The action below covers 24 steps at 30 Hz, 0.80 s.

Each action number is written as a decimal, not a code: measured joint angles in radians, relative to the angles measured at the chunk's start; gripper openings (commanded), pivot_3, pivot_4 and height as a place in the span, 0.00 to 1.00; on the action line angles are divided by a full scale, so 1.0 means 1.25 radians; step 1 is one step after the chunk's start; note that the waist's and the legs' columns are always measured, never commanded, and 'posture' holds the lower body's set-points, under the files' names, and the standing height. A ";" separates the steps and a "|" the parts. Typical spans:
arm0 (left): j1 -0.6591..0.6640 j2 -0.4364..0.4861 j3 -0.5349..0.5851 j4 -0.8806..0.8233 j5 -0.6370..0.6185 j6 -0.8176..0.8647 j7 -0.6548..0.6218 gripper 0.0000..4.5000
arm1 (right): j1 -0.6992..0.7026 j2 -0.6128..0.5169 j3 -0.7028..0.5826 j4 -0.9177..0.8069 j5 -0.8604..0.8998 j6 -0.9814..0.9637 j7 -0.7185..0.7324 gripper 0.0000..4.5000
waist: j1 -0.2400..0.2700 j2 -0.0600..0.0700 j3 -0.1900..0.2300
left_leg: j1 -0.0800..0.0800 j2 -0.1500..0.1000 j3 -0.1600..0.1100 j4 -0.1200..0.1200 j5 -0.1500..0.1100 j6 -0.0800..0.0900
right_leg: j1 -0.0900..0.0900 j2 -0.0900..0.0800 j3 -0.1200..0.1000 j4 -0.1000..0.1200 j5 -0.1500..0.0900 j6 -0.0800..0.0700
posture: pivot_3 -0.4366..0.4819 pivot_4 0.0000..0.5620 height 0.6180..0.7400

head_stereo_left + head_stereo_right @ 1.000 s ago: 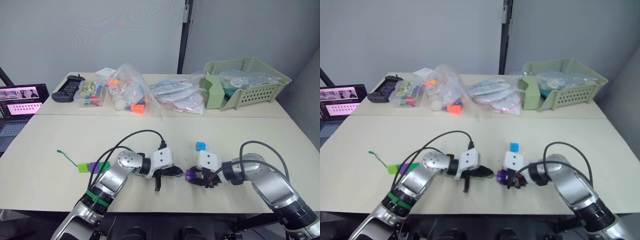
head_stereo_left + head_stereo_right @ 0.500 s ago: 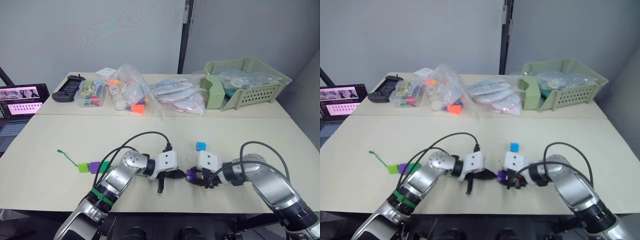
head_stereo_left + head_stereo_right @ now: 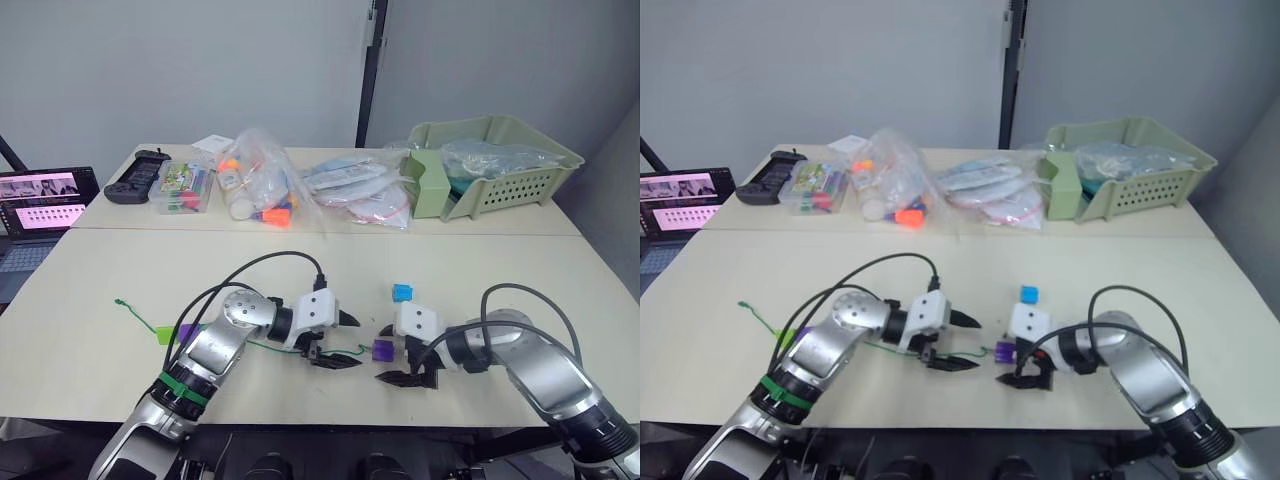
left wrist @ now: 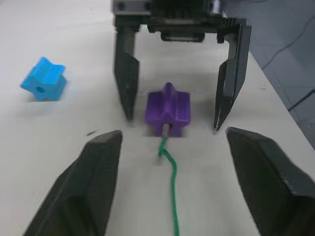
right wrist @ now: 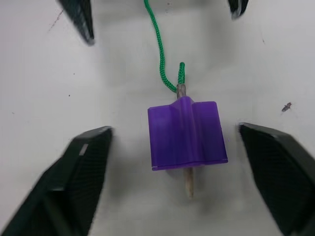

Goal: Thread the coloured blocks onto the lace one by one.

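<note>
A purple block (image 5: 187, 140) lies on the table with the lace's pale tip (image 5: 188, 187) poking out of its far side. The green lace (image 4: 172, 167) trails from it leftward under my left arm to its knot (image 3: 118, 302). My left gripper (image 3: 358, 341) is open just left of the block, holding nothing. My right gripper (image 3: 381, 355) is open with a finger on either side of the block, not touching it. A blue block (image 3: 402, 292) sits loose behind my right gripper. A lime green block (image 3: 165, 335) and another purple block (image 3: 187, 333) sit on the lace at the left.
Clear bags of toys (image 3: 260, 185) and packets (image 3: 355, 195) line the back of the table. A green basket (image 3: 490, 165) stands back right. A clear box (image 3: 185, 190), a black controller (image 3: 135, 178) and a laptop (image 3: 35, 205) are at the back left.
Both grippers have opened. The left one let go of the lace and rose a little; the right one released the purple block, which now rests on the table.
</note>
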 measured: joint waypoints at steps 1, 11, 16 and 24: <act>-0.009 -0.014 -0.013 0.020 0.017 -0.021 0.005 0.77 | 0.020 -0.012 -0.018 -0.014 0.003 0.003 -0.003 1.00 | 0.004 0.000 0.000 | 0.000 0.000 0.000 0.000 0.000 0.000 | 0.000 0.000 0.000 0.000 0.000 0.000 | 0.48 0.27 1.00; -0.063 -0.098 -0.067 0.156 0.098 -0.135 0.031 0.77 | 0.193 -0.082 -0.159 -0.062 0.060 0.006 -0.032 1.00 | 0.000 0.000 0.000 | 0.000 0.000 0.002 0.000 0.000 0.000 | 0.000 0.001 0.000 0.000 0.000 0.000 | 0.48 0.27 1.00; -0.062 -0.076 -0.055 0.148 0.084 -0.120 0.007 0.77 | 0.189 -0.074 -0.158 -0.069 0.061 0.004 -0.053 1.00 | -0.004 0.000 0.000 | 0.000 0.000 0.001 0.000 0.000 0.000 | 0.000 0.001 0.000 0.000 0.000 0.000 | 0.48 0.27 1.00; -0.053 -0.006 0.005 0.092 0.039 -0.073 -0.017 0.77 | 0.091 -0.004 -0.086 -0.058 0.059 -0.003 -0.078 1.00 | -0.005 0.000 0.000 | 0.000 0.000 0.000 0.000 0.000 0.000 | 0.000 0.001 0.000 0.000 0.000 0.000 | 0.48 0.27 1.00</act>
